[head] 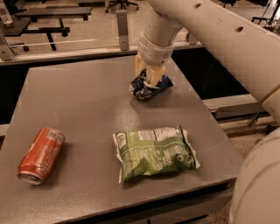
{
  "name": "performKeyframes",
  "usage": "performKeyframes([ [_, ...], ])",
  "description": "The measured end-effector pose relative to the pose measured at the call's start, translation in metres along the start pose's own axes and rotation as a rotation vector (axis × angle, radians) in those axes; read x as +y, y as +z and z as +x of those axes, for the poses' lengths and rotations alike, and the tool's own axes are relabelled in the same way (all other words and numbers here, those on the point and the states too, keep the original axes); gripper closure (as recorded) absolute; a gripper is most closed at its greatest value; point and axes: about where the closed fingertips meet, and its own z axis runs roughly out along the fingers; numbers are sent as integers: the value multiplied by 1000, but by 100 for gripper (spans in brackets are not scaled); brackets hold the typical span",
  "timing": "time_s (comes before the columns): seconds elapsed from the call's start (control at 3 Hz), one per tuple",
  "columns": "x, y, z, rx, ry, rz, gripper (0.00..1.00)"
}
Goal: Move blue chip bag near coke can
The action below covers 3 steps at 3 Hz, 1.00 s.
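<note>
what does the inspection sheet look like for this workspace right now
surface: grey table, flat
job's things: blue chip bag crumpled at the far side; coke can on its side at the near left, well apart from the bag
clutter: green chip bag lying flat near the front, right of the coke can
grippers: gripper down on the blue chip bag, fingers closed on it
cables: nothing seen
surroundings: dark benches behind the table
</note>
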Motion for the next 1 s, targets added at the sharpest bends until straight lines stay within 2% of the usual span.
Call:
performKeyframes([
  [0.33, -2, -19, -44, -85, -22, 7, 100],
  [0.67, 1, -38, -106, -205, -30, 6, 100],
  [1.0, 8, -49, -156, -301, -13, -3, 100],
])
